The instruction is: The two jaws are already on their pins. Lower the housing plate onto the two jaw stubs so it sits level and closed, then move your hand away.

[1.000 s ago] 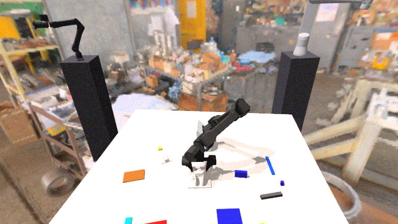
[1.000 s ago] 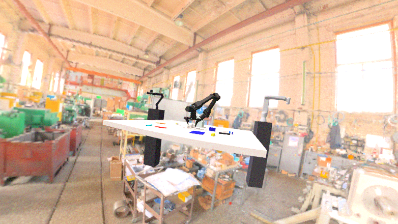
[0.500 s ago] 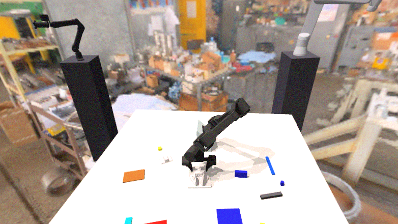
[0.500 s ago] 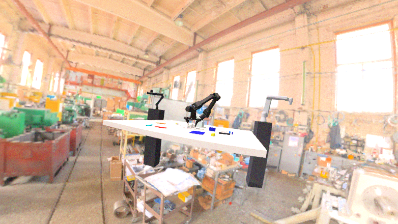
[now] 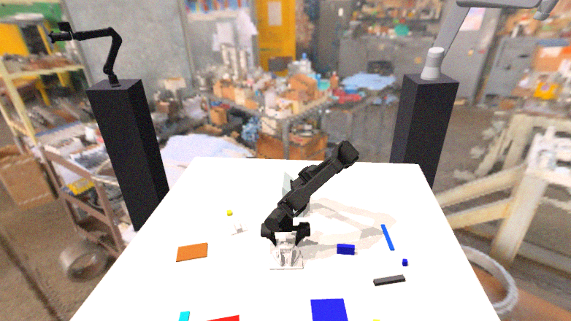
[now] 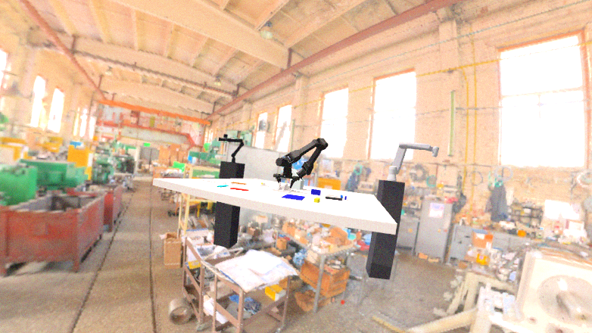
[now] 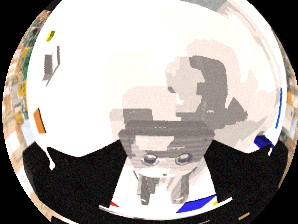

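My gripper [image 5: 285,242] [image 6: 285,182] [image 7: 166,140] is shut on the pale housing plate [image 7: 167,142], with one dark finger at each end. The plate shows two round holes and a shaded edge in the wrist view. Two pale jaws [image 5: 282,259] [image 7: 146,191] stand side by side below it, on the white base [image 5: 286,268]. The plate is over the jaws' rear part; their front ends stick out past it. The jaw stubs and pins are hidden. I cannot tell whether the plate touches the stubs or how level it is.
A small white part [image 5: 239,228] and a yellow cube [image 5: 229,212] [image 7: 50,36] lie left, near an orange plate [image 5: 192,252]. A blue block [image 5: 345,249], blue strip [image 5: 387,237] and dark bar [image 5: 389,280] lie right. A blue plate [image 5: 329,309] lies in front.
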